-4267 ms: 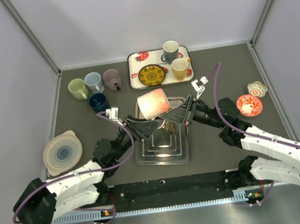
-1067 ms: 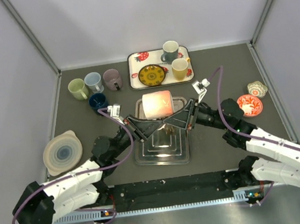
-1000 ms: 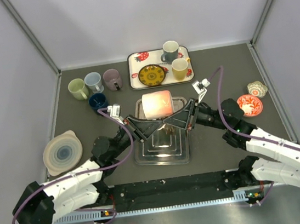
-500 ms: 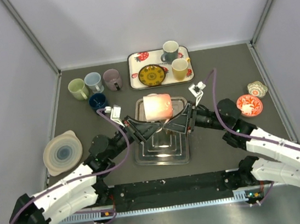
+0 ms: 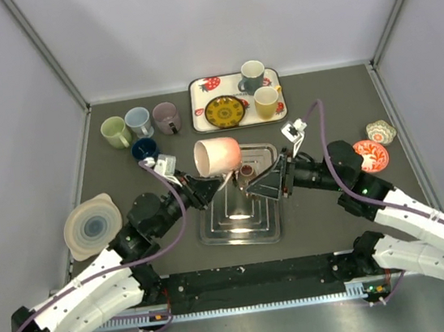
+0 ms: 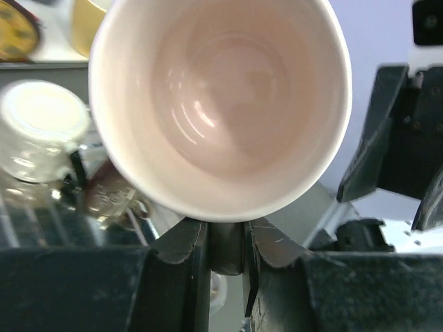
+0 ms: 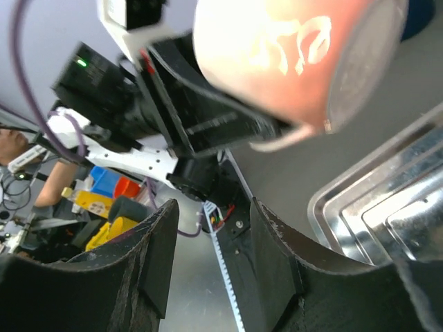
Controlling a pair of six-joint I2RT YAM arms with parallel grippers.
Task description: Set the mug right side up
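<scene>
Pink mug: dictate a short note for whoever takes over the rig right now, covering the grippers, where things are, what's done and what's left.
Left gripper: shut on the pink mug, apparently by its handle.
Right gripper: open, empty, just beside the mug.
Mug: in the air over the far left part of the steel tray, on its side, mouth toward the left arm.
Done: mug lifted and tipped onto its side.
Left: finish turning it mouth up, set it down, release.

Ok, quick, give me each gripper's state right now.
Left gripper: closed, holding the pink mug.
Right gripper: open, holding nothing.
</scene>
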